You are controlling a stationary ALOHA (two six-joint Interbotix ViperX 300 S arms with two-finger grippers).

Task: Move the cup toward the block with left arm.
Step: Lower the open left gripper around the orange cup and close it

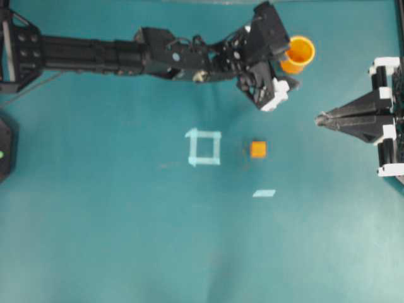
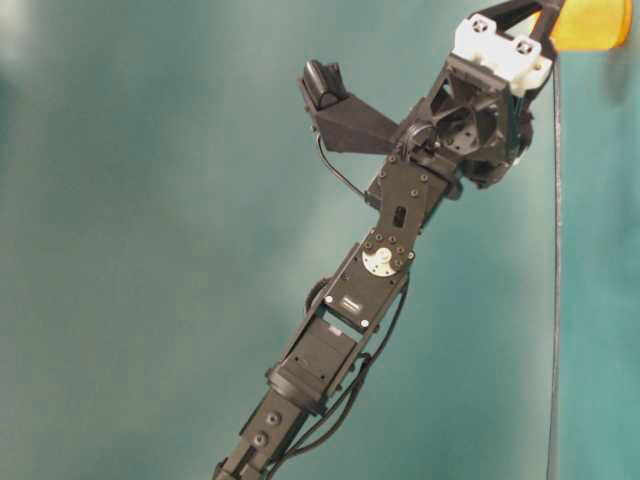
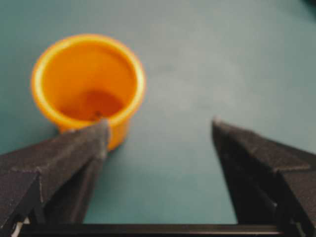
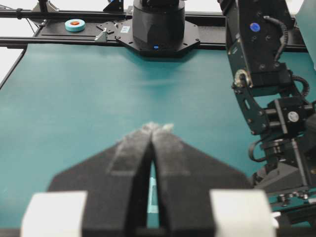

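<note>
— Two arms: the left arm [image 1: 126, 53] stretches across the table, its left gripper [image 1: 278, 66] spread wide beside the cup [image 1: 298, 53].
— And the right gripper [image 1: 325, 118]?
— Pinched together, empty. The block [image 1: 257, 149] sits apart, by the tape square [image 1: 204, 147].

No legible text, though views are blurry.

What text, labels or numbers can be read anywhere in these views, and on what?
None legible in any view.
White sticker on the black base of the far arm: print too small to read.
Cup, block, tape square, tape strip: no markings visible.
Left gripper and right gripper: no lettering visible.
</note>
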